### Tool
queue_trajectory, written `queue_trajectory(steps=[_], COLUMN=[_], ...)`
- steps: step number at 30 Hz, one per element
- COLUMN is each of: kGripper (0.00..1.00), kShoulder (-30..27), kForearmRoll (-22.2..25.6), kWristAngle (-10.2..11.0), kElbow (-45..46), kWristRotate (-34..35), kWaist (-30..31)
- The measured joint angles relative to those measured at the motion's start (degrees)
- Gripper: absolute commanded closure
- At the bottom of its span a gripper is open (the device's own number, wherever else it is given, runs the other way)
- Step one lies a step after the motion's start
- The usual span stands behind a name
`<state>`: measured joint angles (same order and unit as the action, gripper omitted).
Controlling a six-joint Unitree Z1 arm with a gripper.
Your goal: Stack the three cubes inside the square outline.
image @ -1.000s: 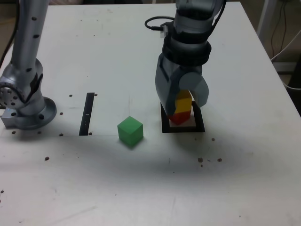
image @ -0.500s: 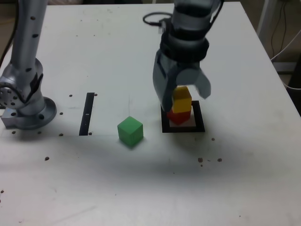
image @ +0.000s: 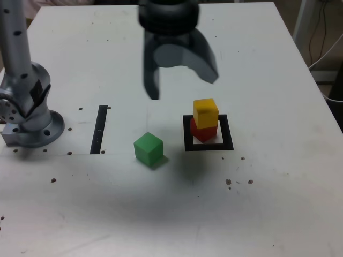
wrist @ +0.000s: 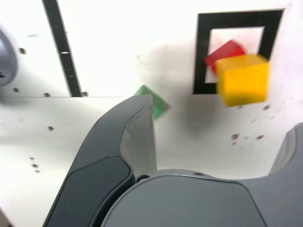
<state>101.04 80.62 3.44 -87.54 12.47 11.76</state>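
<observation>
Tool [image: 182, 80] spread wide and empty, above the table [image: 268, 203], clear of every cube.

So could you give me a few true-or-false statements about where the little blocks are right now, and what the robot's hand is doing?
1. The small yellow cube sits on the small red cube. True.
2. The small green cube tops the stack. False: it lies alone on the white table, outside the black square outline.
3. The hand grips the yellow cube. False: it is open, above the table, holding nothing.
4. The red cube lies inside the outline. True.
</observation>
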Motion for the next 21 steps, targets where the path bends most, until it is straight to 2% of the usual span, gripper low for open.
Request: queue_trajectory(steps=[3,7,13,21], kGripper=[0.01,0.01,0.01,0.01], kShoulder=[-1.7,-6.9,-12.1,-10.7], kForearmRoll=[-0.5,-1.1,-5.0,-7.7], kWristAngle=[-0.2,-0.6,-0.3,2.9], kElbow=[2.6,7.7,18.2,21.7], kWristRotate=[-1.7,-4.0,-7.3,-10.0], kWaist=[1.6,5.0,8.1,13.7])
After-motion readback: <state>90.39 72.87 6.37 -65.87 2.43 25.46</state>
